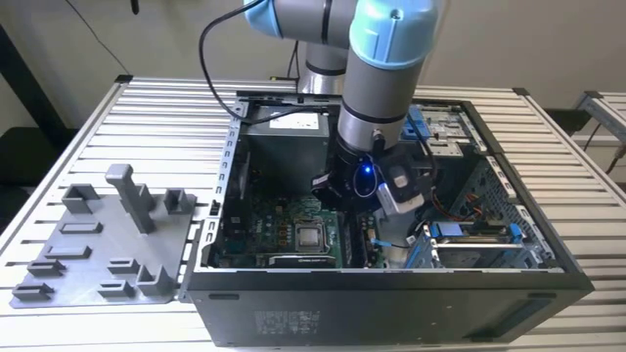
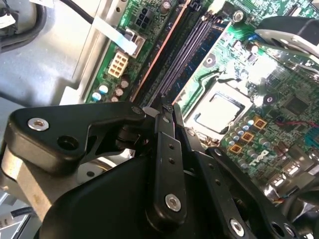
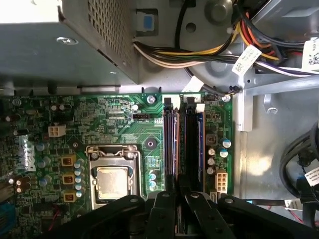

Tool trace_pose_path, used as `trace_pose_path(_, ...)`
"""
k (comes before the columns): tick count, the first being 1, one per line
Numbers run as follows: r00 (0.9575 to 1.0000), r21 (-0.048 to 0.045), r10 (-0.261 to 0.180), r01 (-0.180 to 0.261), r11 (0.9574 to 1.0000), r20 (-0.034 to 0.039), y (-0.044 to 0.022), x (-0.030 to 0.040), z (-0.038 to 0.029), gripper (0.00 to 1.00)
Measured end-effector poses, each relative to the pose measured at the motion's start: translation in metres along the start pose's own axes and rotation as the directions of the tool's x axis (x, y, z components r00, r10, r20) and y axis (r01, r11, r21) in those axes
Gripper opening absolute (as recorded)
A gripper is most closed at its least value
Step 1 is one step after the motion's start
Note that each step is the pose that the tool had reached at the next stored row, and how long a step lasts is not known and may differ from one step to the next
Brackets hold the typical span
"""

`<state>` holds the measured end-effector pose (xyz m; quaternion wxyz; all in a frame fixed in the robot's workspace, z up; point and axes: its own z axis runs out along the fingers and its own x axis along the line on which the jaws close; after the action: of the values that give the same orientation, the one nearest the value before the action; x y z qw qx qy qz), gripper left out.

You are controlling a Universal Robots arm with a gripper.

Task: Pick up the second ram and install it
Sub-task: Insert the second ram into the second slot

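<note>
My gripper (image 2: 165,105) is down inside the open computer case (image 1: 391,282), over the motherboard (image 3: 114,119). Its fingers (image 2: 169,149) are shut, tip to tip. Two long dark memory sticks stand on edge in the slots beside the processor socket (image 3: 112,181). The second ram (image 3: 176,144) is the stick that runs straight out from my gripper (image 3: 178,191) in both wrist views. Its near end (image 2: 172,74) is hidden under the fingers, so contact cannot be told. The other stick (image 3: 198,144) has a blue edge. In the exterior view the arm's wrist (image 1: 377,176) hides the fingers.
A grey plastic holder plate (image 1: 108,242) with upright blocks lies on the slatted table at the exterior view's left. The power supply box (image 3: 65,45) and a bundle of cables (image 3: 209,55) lie beyond the slots. A drive cage (image 1: 470,242) stands on the exterior view's right.
</note>
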<state>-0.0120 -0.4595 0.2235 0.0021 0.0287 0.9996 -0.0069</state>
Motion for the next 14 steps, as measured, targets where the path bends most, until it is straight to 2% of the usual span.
trace_pose_path(14, 1.0, 0.0011, 0.0, 0.0, 1.0, 0.0002, 0.0001, -0.0009, 0.0009, 0.14)
